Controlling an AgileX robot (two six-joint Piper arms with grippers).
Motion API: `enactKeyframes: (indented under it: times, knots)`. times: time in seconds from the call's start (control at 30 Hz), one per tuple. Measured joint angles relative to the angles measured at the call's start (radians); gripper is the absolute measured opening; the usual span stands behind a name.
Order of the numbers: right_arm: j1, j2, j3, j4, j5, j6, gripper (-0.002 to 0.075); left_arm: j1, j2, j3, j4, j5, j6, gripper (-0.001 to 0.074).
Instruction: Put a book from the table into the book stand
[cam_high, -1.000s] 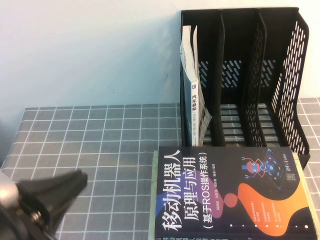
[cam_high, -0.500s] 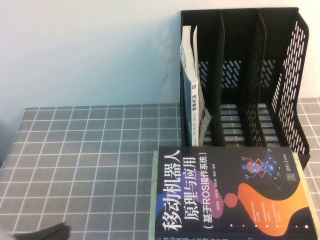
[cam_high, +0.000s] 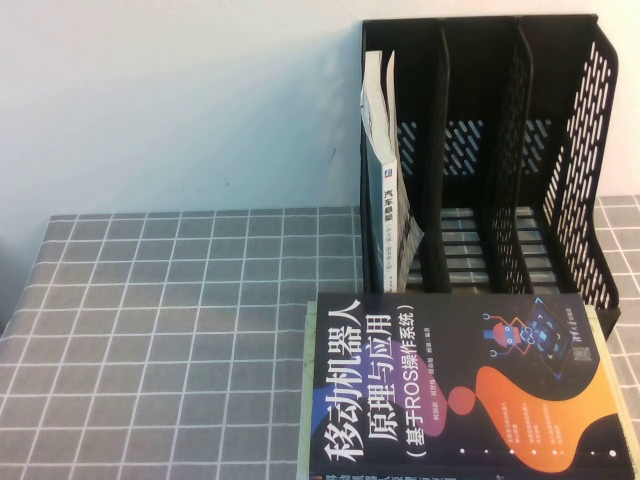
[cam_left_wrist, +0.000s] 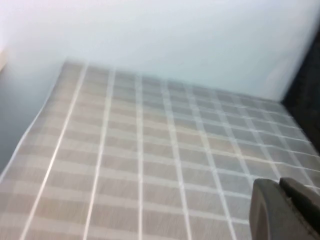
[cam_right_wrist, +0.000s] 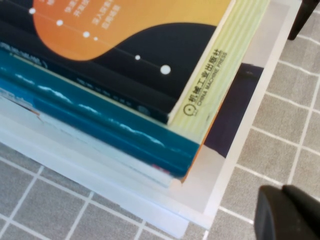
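The white book (cam_high: 388, 190) leans in the book stand (cam_high: 570, 170) (leftmost compartment). Left gripper (cam_left_wrist: 287, 210) and right gripper (cam_right_wrist: 290, 212) hover over the counter (cam_high: 180, 330) near it; whether their fingers are parted, I cannot tell.

Even, soft light is filling the high view, leaving the wall pale and bright while the book stand (cam_high: 480, 150) is staying dark inside, its slotted walls glowing at about two o'clock. The left wrist view is looking hazy and washed out, with the table (cam_left_wrist: 150, 165) grid smearing and the left gripper (cam_left_wrist: 287, 210) blurring at five o'clock. The right wrist view is showing book edges sharply, the right gripper (cam_right_wrist: 290, 212) sitting out of focus at five o'clock.
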Motion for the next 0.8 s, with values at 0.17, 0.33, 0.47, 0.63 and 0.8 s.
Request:
enactKeyframes:
  times: [0.17, 0.33, 0.47, 0.63, 0.8]
  knots:
    - [0.000, 0.000, 0.000, 0.000, 0.000, 0.000, -0.0003, 0.067, -0.002, -0.002, -0.071, 0.092, -0.025, 0.0001]
    - [0.000, 0.000, 0.000, 0.000, 0.000, 0.000, -0.0003, 0.071, -0.002, -0.002, -0.074, 0.093, 0.095, 0.0001]
    - [0.000, 0.000, 0.000, 0.000, 0.000, 0.000, -0.0003, 0.072, -0.002, -0.002, -0.123, 0.094, 0.276, 0.0001]
    - [0.000, 0.000, 0.000, 0.000, 0.000, 0.000, -0.0003, 0.072, -0.002, -0.003, -0.211, 0.096, 0.481, 0.0001]
    - [0.000, 0.000, 0.000, 0.000, 0.000, 0.000, -0.0003, 0.072, -0.002, -0.003, -0.234, 0.098, 0.521, 0.0001]
